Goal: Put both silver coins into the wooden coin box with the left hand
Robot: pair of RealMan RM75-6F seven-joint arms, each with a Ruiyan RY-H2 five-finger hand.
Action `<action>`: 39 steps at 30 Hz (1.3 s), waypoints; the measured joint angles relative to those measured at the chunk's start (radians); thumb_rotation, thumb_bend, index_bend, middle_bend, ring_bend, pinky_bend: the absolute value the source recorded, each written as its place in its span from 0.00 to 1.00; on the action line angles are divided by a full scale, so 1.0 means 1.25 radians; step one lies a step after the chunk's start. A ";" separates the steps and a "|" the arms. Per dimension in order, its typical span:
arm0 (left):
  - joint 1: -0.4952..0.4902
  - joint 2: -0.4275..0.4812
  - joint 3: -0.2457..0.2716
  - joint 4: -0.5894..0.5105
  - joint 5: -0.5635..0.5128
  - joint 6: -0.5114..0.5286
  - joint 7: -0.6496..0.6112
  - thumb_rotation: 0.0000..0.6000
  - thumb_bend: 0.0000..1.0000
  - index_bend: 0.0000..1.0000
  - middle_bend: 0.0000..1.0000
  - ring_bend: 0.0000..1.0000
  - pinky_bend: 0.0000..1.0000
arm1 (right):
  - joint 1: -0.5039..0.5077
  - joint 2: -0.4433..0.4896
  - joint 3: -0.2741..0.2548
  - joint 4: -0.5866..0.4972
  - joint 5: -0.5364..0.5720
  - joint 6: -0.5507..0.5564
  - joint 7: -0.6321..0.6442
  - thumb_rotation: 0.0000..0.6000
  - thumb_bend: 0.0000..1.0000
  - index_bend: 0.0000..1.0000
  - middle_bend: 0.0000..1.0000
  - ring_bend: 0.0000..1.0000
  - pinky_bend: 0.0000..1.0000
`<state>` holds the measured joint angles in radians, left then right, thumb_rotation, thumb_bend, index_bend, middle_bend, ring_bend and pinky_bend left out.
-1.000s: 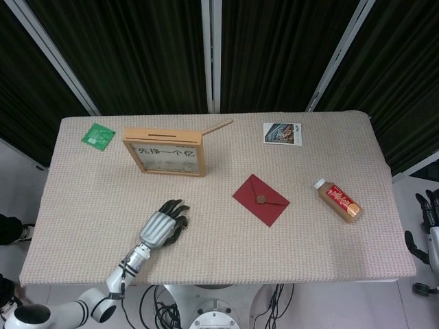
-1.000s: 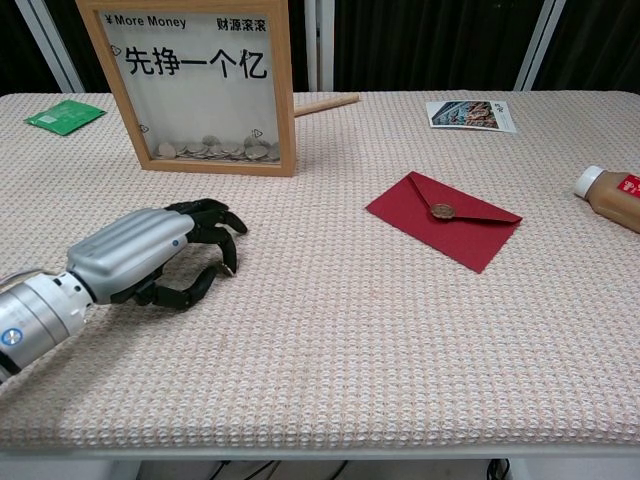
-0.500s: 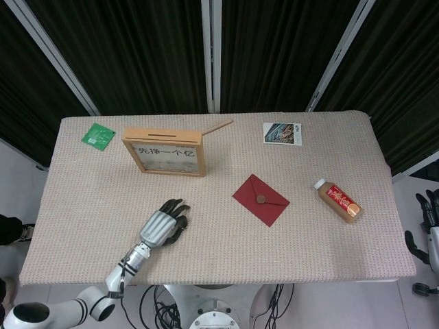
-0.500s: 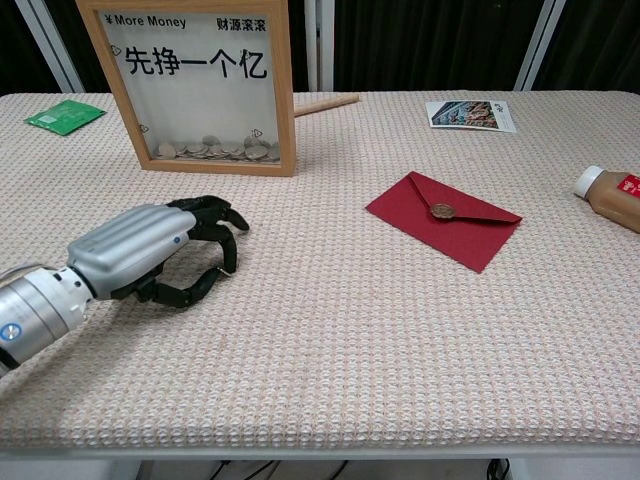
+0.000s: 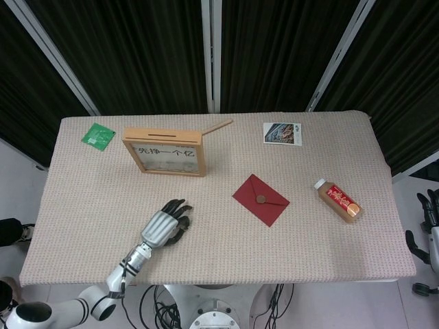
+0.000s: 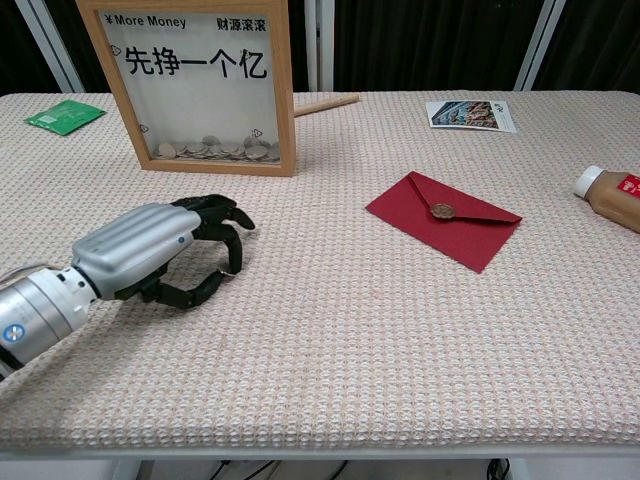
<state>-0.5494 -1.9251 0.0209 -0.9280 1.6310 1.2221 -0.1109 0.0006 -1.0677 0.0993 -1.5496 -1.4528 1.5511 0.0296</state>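
The left hand [image 6: 165, 252] rests low on the table [image 6: 330, 330] in front of the upright coin box [image 6: 195, 85], fingers curled downward with a small coin pinched at their tips, while the right hand [image 5: 431, 219] hangs off the table's right edge, its pose unclear.

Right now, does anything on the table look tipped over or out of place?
The bottle lies on its side near the table's right edge. The wooden stick juts aslant from the coin box's back corner.

Lab, black curtains [image 5: 274, 48], cloth-covered table [image 5: 309, 240]
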 measured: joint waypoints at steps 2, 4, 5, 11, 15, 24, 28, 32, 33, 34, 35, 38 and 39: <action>-0.001 -0.001 -0.001 0.002 0.001 0.003 -0.001 1.00 0.28 0.21 0.14 0.04 0.12 | 0.000 0.000 0.000 0.000 -0.001 0.000 0.000 1.00 0.36 0.00 0.00 0.00 0.00; -0.001 -0.002 -0.001 0.003 0.001 0.006 -0.003 1.00 0.28 0.20 0.14 0.04 0.12 | 0.001 -0.001 0.000 0.001 -0.001 -0.001 0.001 1.00 0.36 0.00 0.00 0.00 0.00; -0.001 -0.002 -0.001 0.003 0.001 0.007 -0.003 1.00 0.28 0.20 0.14 0.04 0.12 | 0.001 -0.001 0.000 0.001 -0.001 -0.002 0.001 1.00 0.36 0.00 0.00 0.00 0.00; 0.002 -0.003 0.000 0.002 0.001 0.010 -0.003 1.00 0.28 0.21 0.14 0.04 0.12 | 0.001 -0.001 -0.001 0.005 0.002 -0.006 0.005 1.00 0.36 0.00 0.00 0.00 0.00; 0.002 -0.009 -0.002 0.008 0.002 0.021 -0.007 1.00 0.28 0.27 0.14 0.05 0.12 | 0.000 0.000 -0.001 0.004 0.001 -0.004 0.007 1.00 0.36 0.00 0.00 0.00 0.00; 0.001 -0.027 -0.008 0.035 0.001 0.029 -0.020 1.00 0.28 0.38 0.15 0.05 0.12 | 0.000 0.002 -0.001 0.006 0.002 -0.006 0.009 1.00 0.36 0.00 0.00 0.00 0.00; 0.000 -0.030 -0.013 0.039 -0.003 0.032 -0.019 1.00 0.28 0.41 0.15 0.05 0.12 | 0.001 0.002 -0.001 0.007 0.003 -0.009 0.010 1.00 0.36 0.00 0.00 0.00 0.00; -0.001 -0.027 -0.014 0.038 -0.004 0.032 -0.016 1.00 0.29 0.44 0.16 0.05 0.12 | 0.001 0.002 -0.001 0.007 0.003 -0.010 0.010 1.00 0.36 0.00 0.00 0.00 0.00; 0.000 -0.026 -0.014 0.038 -0.005 0.032 -0.015 1.00 0.29 0.44 0.16 0.05 0.12 | 0.002 0.002 -0.001 0.007 0.004 -0.010 0.009 1.00 0.36 0.00 0.00 0.00 0.00; 0.000 -0.025 -0.014 0.037 -0.005 0.032 -0.015 1.00 0.29 0.45 0.16 0.05 0.12 | 0.002 0.002 -0.001 0.007 0.004 -0.010 0.008 1.00 0.36 0.00 0.00 0.00 0.00; 0.000 -0.024 -0.014 0.036 -0.006 0.032 -0.014 1.00 0.30 0.45 0.16 0.05 0.12 | 0.002 0.002 -0.001 0.006 0.004 -0.011 0.008 1.00 0.36 0.00 0.00 0.00 0.00; 0.000 -0.022 -0.016 0.032 -0.008 0.031 -0.012 1.00 0.31 0.47 0.17 0.05 0.12 | 0.003 0.002 -0.001 0.005 0.004 -0.012 0.006 1.00 0.36 0.00 0.00 0.00 0.00; 0.000 -0.021 -0.016 0.031 -0.009 0.031 -0.012 1.00 0.32 0.48 0.17 0.05 0.12 | 0.003 0.002 -0.001 0.004 0.003 -0.012 0.005 1.00 0.36 0.00 0.00 0.00 0.00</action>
<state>-0.5500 -1.9509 0.0007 -0.8897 1.6202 1.2612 -0.1256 0.0042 -1.0653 0.0979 -1.5443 -1.4485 1.5357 0.0361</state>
